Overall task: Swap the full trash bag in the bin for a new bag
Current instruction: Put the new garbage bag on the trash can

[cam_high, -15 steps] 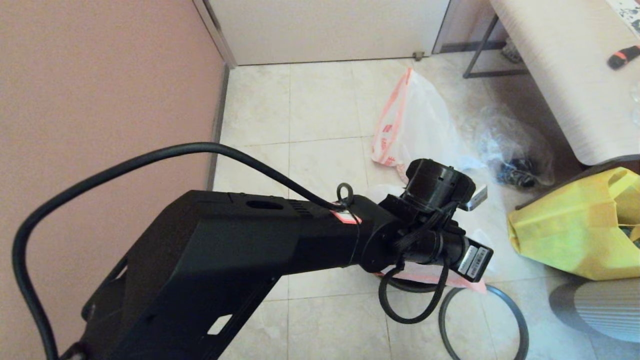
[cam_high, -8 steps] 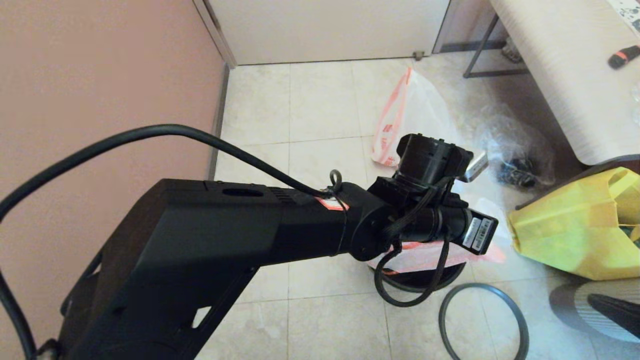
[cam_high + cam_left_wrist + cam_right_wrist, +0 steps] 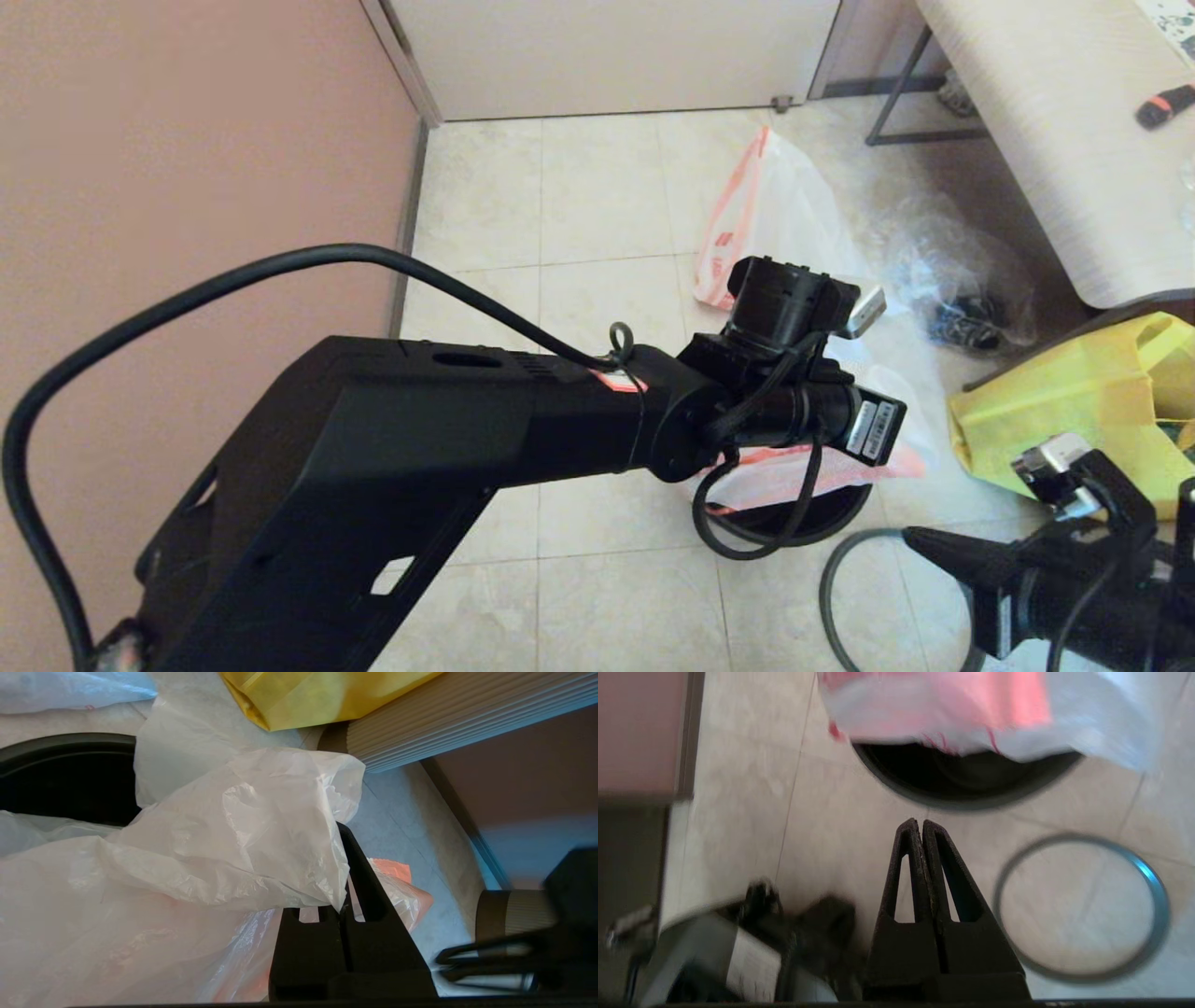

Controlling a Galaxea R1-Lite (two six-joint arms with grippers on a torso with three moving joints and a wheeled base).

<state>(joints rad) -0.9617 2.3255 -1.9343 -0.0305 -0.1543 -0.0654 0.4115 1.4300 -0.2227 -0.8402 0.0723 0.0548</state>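
Note:
The bin (image 3: 826, 523) is a small black bucket on the tiled floor. Its dark grey rim ring (image 3: 827, 583) lies loose on the floor beside it. The new bag (image 3: 794, 471), thin and white with a pink band, hangs over the bin's mouth (image 3: 56, 746). My left gripper (image 3: 343, 833) is shut on a fold of this bag (image 3: 233, 826); in the head view its wrist hides the fingers. The full trash bag (image 3: 784, 215) lies farther back on the floor. My right gripper (image 3: 913, 539) is shut and empty, held well above the floor over the ring's edge, pointing at the bin (image 3: 966, 784).
A pink wall (image 3: 187, 140) runs along the left. A clear bag with dark items (image 3: 962, 285) and a yellow fabric tote (image 3: 1074, 420) sit at the right, below a table (image 3: 1046, 140). A ribbed grey object (image 3: 444, 723) stands next to the tote.
My right arm has come into view from the lower right, over the ring's edge. My left arm has lifted the new bag and drawn it slightly back, showing more of the bin.

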